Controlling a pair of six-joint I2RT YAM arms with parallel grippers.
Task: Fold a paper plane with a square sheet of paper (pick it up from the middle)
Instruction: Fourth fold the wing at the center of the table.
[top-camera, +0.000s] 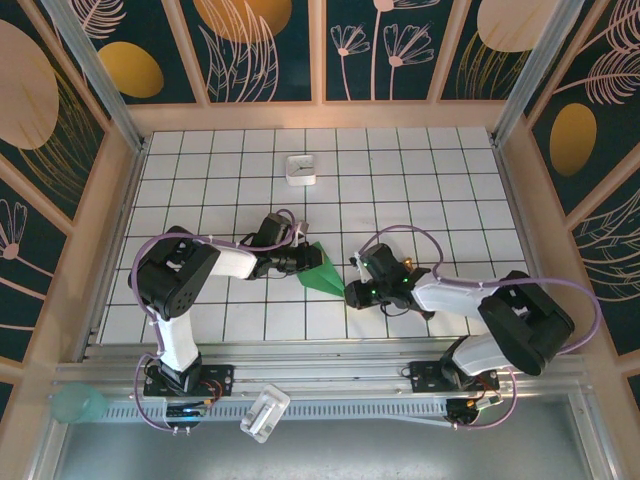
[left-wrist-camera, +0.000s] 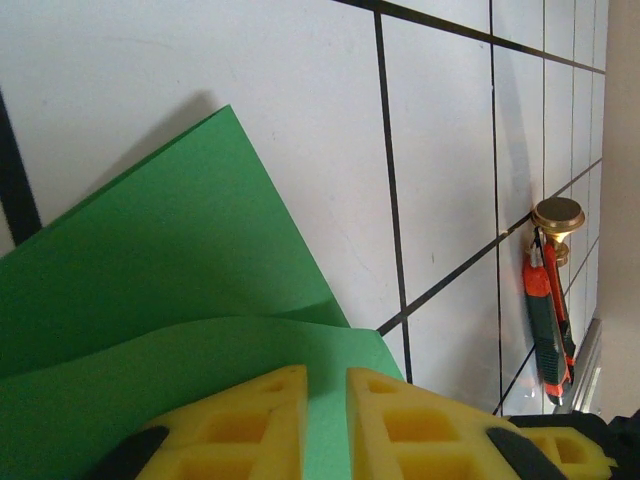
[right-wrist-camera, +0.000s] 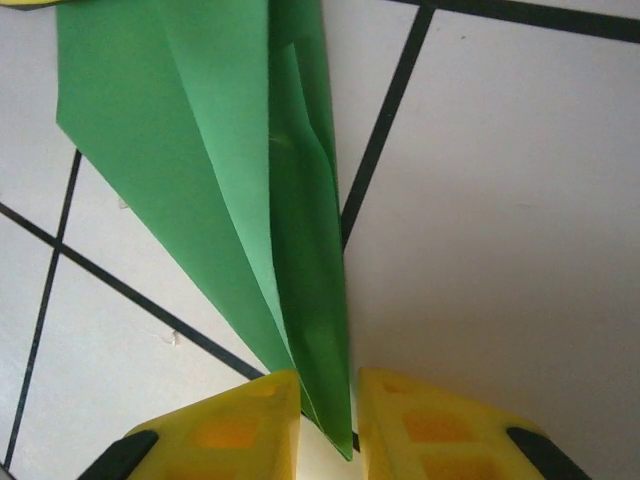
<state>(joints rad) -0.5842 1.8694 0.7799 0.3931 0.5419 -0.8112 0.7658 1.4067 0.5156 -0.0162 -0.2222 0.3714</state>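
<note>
The square sheet of paper is folded into a bright green paper plane, a narrow pointed dart lying on the tiles between the arms. My left gripper sits at its upper left edge. In the left wrist view its yellow fingers stand a narrow gap apart over the curved green sheet, which shows face-on through the gap. My right gripper is at the plane's pointed tip. In the right wrist view the tip reaches between the slightly parted jaws, leaning on the left finger and clear of the right.
A small white square box sits at the back of the tiled floor. A red-and-black utility knife lies to the right of the paper beside a brass knob. A white object and a teal one rest on the near rail.
</note>
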